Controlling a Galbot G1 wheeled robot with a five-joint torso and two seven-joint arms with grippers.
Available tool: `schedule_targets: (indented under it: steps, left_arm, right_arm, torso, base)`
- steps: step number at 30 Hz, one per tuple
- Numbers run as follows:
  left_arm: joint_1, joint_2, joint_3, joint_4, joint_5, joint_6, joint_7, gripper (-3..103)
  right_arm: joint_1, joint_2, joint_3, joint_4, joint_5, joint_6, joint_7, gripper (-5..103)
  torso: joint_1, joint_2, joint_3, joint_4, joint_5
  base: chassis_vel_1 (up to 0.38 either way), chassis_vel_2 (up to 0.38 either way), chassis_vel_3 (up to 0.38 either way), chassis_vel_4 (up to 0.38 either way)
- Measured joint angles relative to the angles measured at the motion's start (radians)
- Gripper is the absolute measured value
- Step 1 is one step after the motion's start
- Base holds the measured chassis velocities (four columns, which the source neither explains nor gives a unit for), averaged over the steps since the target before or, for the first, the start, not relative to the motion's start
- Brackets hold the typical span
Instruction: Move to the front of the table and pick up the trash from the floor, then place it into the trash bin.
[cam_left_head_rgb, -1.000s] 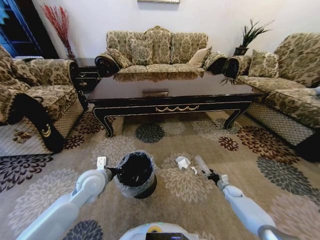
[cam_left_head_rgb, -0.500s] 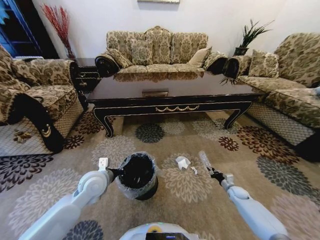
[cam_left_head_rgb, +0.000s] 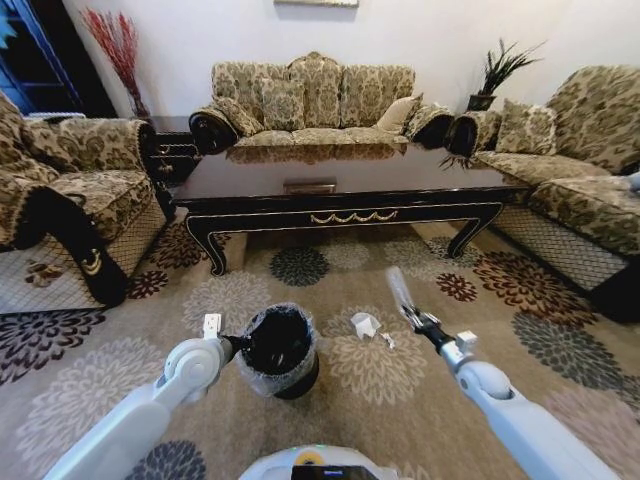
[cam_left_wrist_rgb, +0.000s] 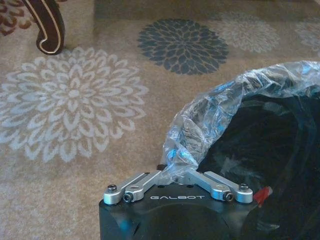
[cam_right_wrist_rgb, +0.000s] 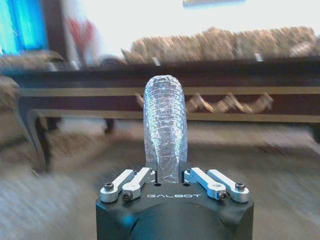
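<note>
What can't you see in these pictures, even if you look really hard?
- Bottom of the trash bin: dark in the head view, so what lies inside is hidden.
- Left gripper fingertips: covered by the bin's plastic bag in the left wrist view.
- Clear plastic in the right gripper: its base sits hidden between the fingers.
- White paper scrap: too small for detail.

The floor (cam_left_head_rgb: 520, 340) is beige carpet with round flower medallions. On it stand the dark-brown coffee table (cam_left_head_rgb: 340, 185), the trash bin (cam_left_head_rgb: 278, 352) in front of it, and 1 crumpled white paper scrap (cam_left_head_rgb: 365, 325) just beside the bin.
</note>
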Motion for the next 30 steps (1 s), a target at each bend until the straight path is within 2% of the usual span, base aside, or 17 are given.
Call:
schedule_targets:
  steps: [6,8,11,12,13,17,19,23,27,30]
  left_arm:
    - [-0.084,-0.022,0.077,0.041,-0.011,0.0,-0.001,2]
    - [-0.162,-0.041,0.135,0.069,-0.029,0.0,-0.009,2]
    - [-0.214,-0.051,0.174,0.088,-0.042,0.0,-0.014,2]
    - [-0.273,-0.062,0.223,0.112,-0.056,0.0,-0.022,2]
    - [-0.273,-0.062,0.223,0.112,-0.056,0.0,-0.022,2]
    - [-0.378,-0.087,0.336,0.155,-0.106,0.0,-0.048,2]
    - [-0.396,-0.094,0.36,0.163,-0.114,0.0,-0.054,2]
    - [-0.502,-0.168,0.481,0.209,-0.154,0.0,-0.085,2]
    - [-0.548,-0.212,0.521,0.221,-0.17,0.0,-0.105,2]
    - [-0.557,-0.217,0.528,0.221,-0.174,0.0,-0.109,2]
  right_arm:
    - [-0.039,-0.024,-0.02,0.224,0.029,-0.047,0.07,20]
    - [-0.056,-0.037,-0.04,0.327,0.047,-0.074,0.103,20]
    - [-0.061,-0.049,-0.054,0.373,0.052,-0.083,0.113,20]
    - [-0.065,-0.063,-0.066,0.407,0.056,-0.092,0.118,20]
    - [-0.065,-0.063,-0.066,0.407,0.056,-0.092,0.118,20]
    - [-0.078,-0.079,-0.088,0.447,0.067,-0.101,0.117,20]
    - [-0.078,-0.081,-0.096,0.452,0.067,-0.101,0.117,19]
    - [-0.072,-0.087,-0.132,0.456,0.057,-0.101,0.114,19]
    - [-0.08,-0.07,-0.151,0.452,0.027,-0.101,0.115,19]
    - [-0.09,-0.065,-0.153,0.451,0.011,-0.101,0.115,19]
  torso:
    - [0.0,0.0,0.0,0.0001,0.0001]
    - [0.0,0.0,0.0,-0.0003,0.0]
    - [0.0,0.0,0.0,-0.0003,0.0001]
    - [0.0,0.0,0.0,-0.0002,0.0]
    - [0.0,0.0,0.0,-0.0002,0.0]
    - [0.0,0.0,0.0,-0.0003,0.0002]
    - [0.0,0.0,0.0,-0.0001,0.0004]
    - [0.0,0.0,0.0,-0.0002,0.0003]
    - [0.0,0.0,0.0,-0.0006,0.0005]
    - [0.0,0.0,0.0,-0.0003,0.0004]
  base:
    - [0.0,0.0,0.0,0.0]
    - [0.0,0.0,0.0,0.0]
    - [0.0,0.0,0.0,0.0]
    - [0.0,0.0,0.0,0.0]
    - [0.0,0.0,0.0,0.0]
    - [0.0,0.0,0.0,0.0]
    - [0.0,0.0,0.0,0.0]
    - [0.0,0.0,0.0,0.0]
    - [0.0,0.0,0.0,0.0]
    - [0.0,0.0,0.0,0.0]
